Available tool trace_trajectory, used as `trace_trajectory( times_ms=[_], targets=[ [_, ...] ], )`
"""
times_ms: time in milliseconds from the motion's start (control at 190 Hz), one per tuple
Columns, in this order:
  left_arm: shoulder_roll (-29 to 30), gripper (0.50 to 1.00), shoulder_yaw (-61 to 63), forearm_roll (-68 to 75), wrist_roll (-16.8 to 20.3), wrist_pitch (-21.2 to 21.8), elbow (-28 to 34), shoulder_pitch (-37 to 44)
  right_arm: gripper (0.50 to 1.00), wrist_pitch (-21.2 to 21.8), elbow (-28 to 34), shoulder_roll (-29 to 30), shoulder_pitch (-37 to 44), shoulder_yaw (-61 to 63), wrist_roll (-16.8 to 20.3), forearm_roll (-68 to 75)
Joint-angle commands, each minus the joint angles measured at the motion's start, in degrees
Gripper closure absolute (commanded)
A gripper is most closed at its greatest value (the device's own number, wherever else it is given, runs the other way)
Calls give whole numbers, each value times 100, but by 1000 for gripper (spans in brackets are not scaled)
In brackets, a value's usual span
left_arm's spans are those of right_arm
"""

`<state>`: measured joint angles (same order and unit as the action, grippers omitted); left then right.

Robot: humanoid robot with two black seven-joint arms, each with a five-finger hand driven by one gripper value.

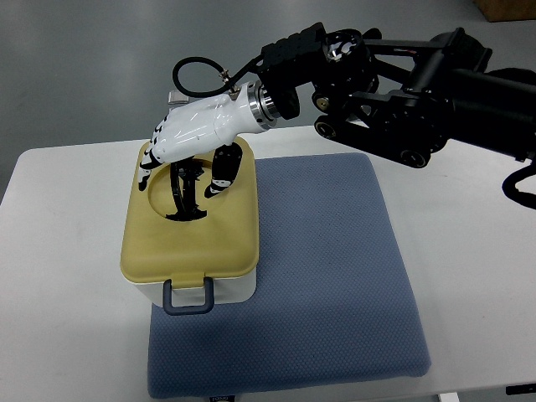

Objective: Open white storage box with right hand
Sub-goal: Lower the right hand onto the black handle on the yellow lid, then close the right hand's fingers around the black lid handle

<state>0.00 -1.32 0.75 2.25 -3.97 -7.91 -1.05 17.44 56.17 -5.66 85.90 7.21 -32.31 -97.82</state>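
Note:
A white storage box (226,289) with a tan lid (180,244) stands on the left part of a blue mat (327,276). A grey-blue latch handle (188,299) sits at its front edge. The lid is down. My right hand (194,159), white with black fingers, hovers over the far part of the lid, its arm coming in from the upper right. Its fingers (186,186) hang relaxed and spread, reaching into the round recess (163,209) in the lid and holding nothing. Whether the fingertips touch the lid is unclear. My left arm does not show.
The mat lies on a white table (59,276). The black right arm (402,84) spans the upper right above the table's far edge. Grey floor lies beyond, with a brown box corner (511,8) at the top right.

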Motion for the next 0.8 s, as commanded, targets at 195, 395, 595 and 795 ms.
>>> trace_trajectory(
  times_ms=[195,395,595,795],
  targets=[
    [0,500,0,4,4,1,0,0,722,-39,-9,39,94,-9,85,-88],
    [0,500,0,4,4,1,0,0,787,-39,-9,57,68,-150,76,-88],
    [0,500,0,-5,4,1,0,0,871,-48,-9,65,50,-150,76,-88],
    [0,500,0,4,-5,1,0,0,948,-48,-9,118,50,-150,76,-88]
  ],
)
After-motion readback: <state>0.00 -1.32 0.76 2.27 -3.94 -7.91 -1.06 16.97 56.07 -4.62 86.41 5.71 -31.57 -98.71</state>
